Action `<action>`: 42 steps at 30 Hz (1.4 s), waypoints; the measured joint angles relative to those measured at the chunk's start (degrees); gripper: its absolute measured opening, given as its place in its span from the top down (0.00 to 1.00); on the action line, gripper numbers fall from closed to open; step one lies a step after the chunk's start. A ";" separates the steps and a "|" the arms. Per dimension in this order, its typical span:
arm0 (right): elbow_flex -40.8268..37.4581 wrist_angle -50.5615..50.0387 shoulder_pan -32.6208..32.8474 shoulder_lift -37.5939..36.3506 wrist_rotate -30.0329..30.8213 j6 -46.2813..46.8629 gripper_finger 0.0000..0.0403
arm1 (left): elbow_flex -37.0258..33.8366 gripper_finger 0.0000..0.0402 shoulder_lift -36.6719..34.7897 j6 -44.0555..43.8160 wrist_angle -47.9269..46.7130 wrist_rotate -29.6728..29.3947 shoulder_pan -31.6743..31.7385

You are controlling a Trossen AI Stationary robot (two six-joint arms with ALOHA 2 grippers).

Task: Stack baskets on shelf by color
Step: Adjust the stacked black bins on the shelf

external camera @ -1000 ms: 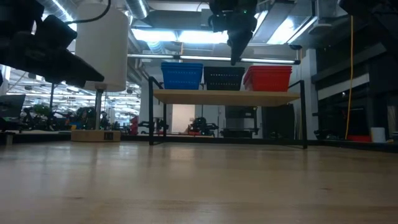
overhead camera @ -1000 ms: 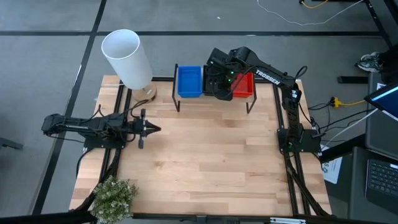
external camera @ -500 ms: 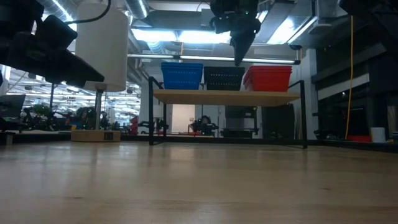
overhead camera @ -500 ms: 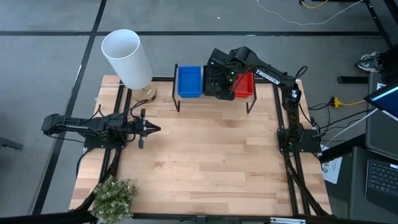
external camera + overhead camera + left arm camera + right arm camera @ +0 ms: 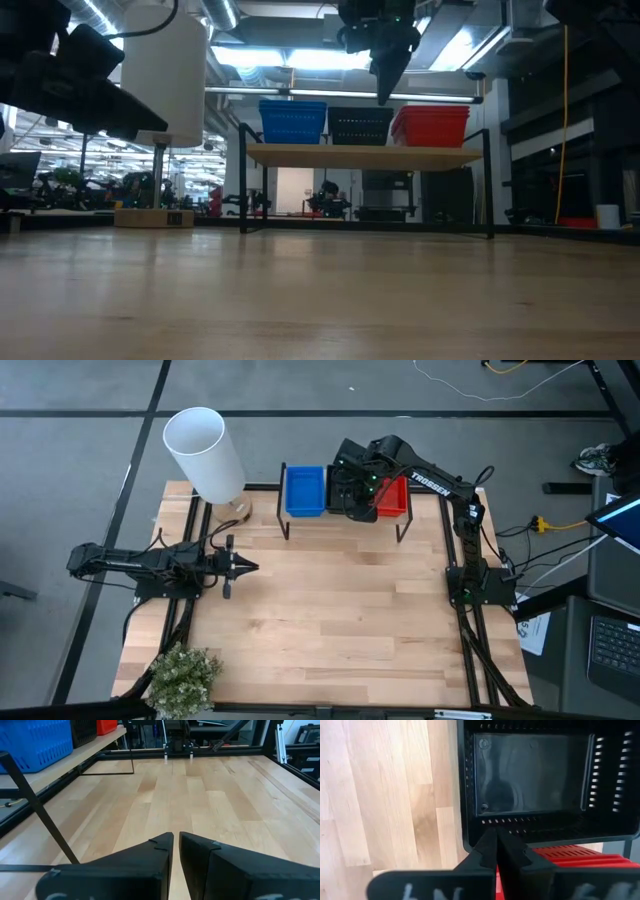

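Three basket stacks were counted on the shelf (image 5: 365, 155): one blue (image 5: 304, 491), one black (image 5: 532, 780), one red (image 5: 432, 127). The right end effector (image 5: 385, 92) was parked just above the black one, fingers pinched together, nothing gripped. The left end effector (image 5: 243, 568) was left well away over the counter (image 5: 330, 620), nearly closed, empty.

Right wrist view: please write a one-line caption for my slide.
Right gripper, fingers together and empty, above the black basket, with the red basket beside it.
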 joint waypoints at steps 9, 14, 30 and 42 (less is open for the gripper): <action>-0.26 0.18 0.77 0.01 -2.46 -0.57 1.00 | 0.00 0.94 0.00 0.00 0.00 0.00 0.00; -2.83 0.10 0.83 0.26 -2.85 -1.15 1.00 | 0.00 0.94 0.00 0.00 0.00 0.00 0.00; -3.06 0.15 0.11 -0.17 1.20 -0.79 1.00 | 0.00 0.94 0.00 0.00 -0.02 0.00 -0.02; -3.05 0.80 1.54 -4.29 0.90 0.55 1.00 | 0.00 0.94 0.00 0.02 -0.02 0.00 -0.02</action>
